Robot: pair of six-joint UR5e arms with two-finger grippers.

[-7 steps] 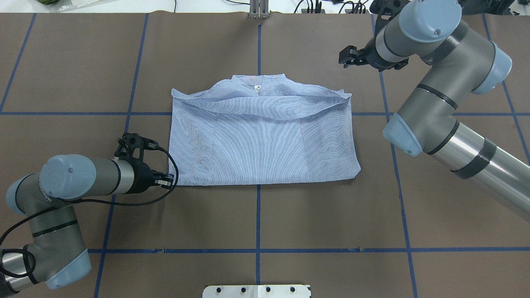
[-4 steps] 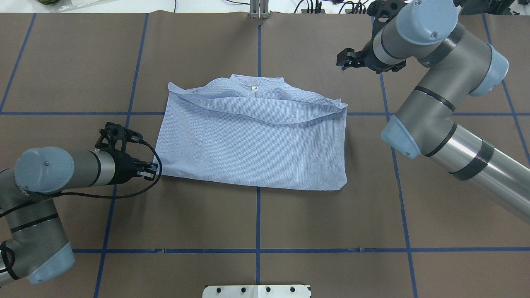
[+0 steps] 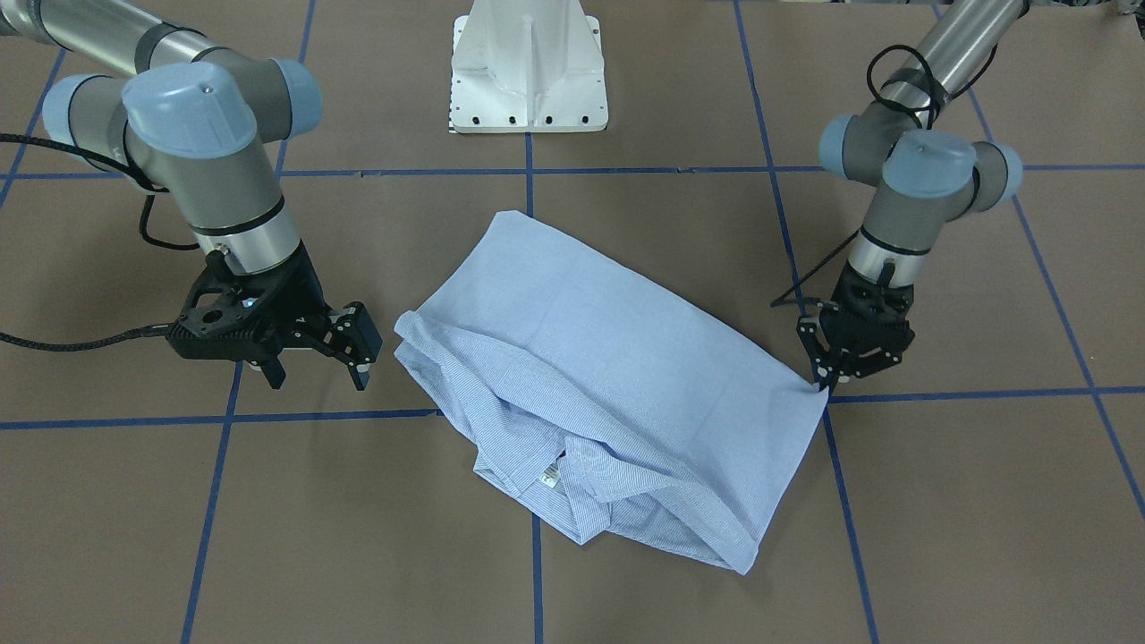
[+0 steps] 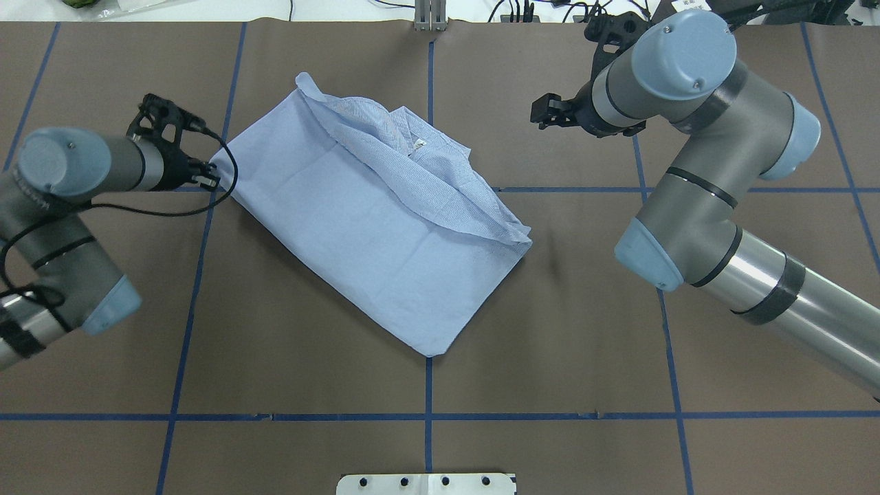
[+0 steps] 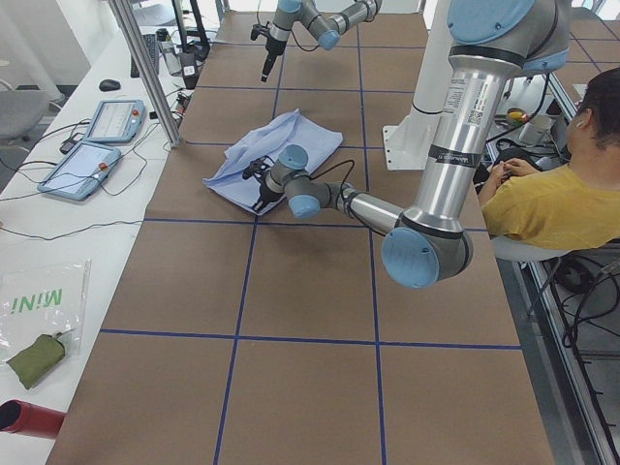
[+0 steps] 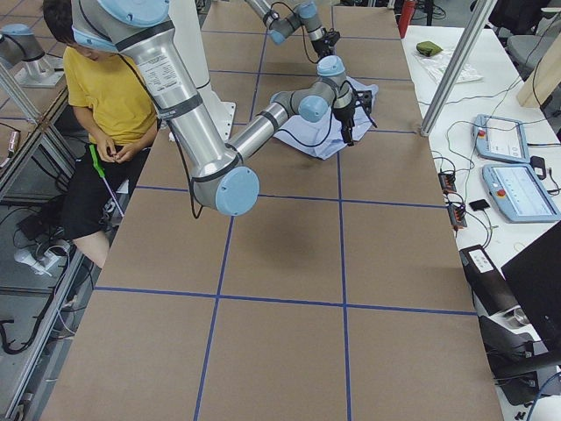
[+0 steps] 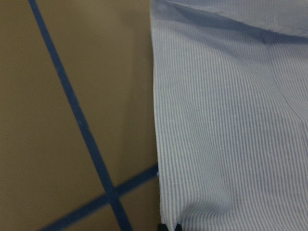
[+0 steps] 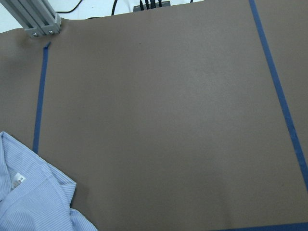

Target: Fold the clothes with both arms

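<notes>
Pinching 1 corner of the folded shirt, the left gripper sat low at the table where the shirt lay slantwise, while the right gripper hung nearby, spread wide.

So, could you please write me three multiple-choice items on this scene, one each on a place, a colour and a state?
1. Where is the left gripper? A at a shirt corner; B over the collar; C far from the shirt.
2. What colour are the tape lines on the table? A red; B blue; C yellow.
3. How is the right gripper? A shut on the shirt; B open, holding nothing; C shut on a sleeve.
Key: 1 A, it pinches the corner; 2 B, blue lines cross the brown table; 3 B, its jaws stand apart beside the shirt.
</notes>
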